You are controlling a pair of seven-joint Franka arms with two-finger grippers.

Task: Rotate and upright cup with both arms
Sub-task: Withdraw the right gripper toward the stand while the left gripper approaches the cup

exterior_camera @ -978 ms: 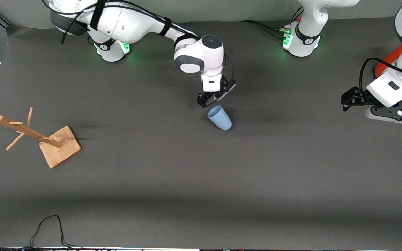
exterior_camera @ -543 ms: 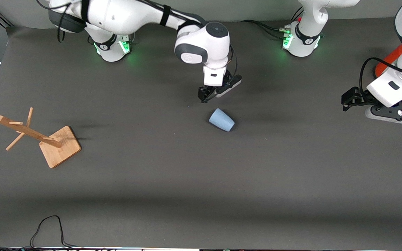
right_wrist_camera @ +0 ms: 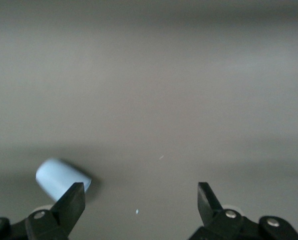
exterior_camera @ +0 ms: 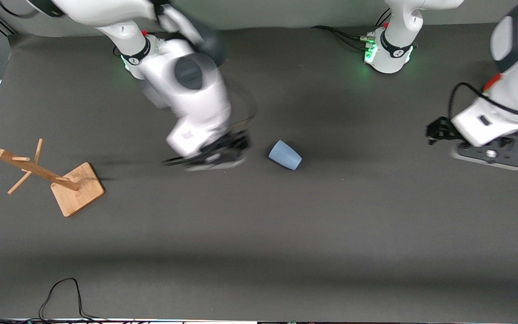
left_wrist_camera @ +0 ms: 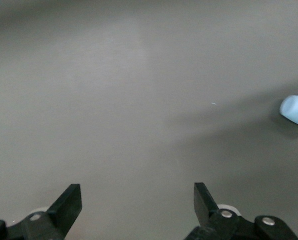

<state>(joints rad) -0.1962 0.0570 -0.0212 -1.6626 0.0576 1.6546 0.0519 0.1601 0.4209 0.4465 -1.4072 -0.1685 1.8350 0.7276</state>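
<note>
The pale-blue cup [exterior_camera: 285, 155] lies on its side mid-table, its wide mouth turned toward the right arm's end. My right gripper [exterior_camera: 234, 148] is high over the table beside the cup's mouth end, blurred by motion. In the right wrist view the right gripper [right_wrist_camera: 141, 192] is open and empty, with the cup [right_wrist_camera: 59, 177] just outside one finger. My left gripper [exterior_camera: 436, 131] hangs over the left arm's end of the table, well apart from the cup. The left wrist view shows the left gripper [left_wrist_camera: 137, 192] open and empty, the cup [left_wrist_camera: 296, 110] at the picture's edge.
A wooden mug tree [exterior_camera: 34, 170] on a square base [exterior_camera: 78, 190] stands toward the right arm's end. A black cable [exterior_camera: 61, 294] loops at the table's edge nearest the front camera. The dark mat [exterior_camera: 259, 234] is bare around the cup.
The right arm swung from behind the cup to beside it, toward its own end of the table. The cup turned slightly. The left gripper shifted a little toward the cup.
</note>
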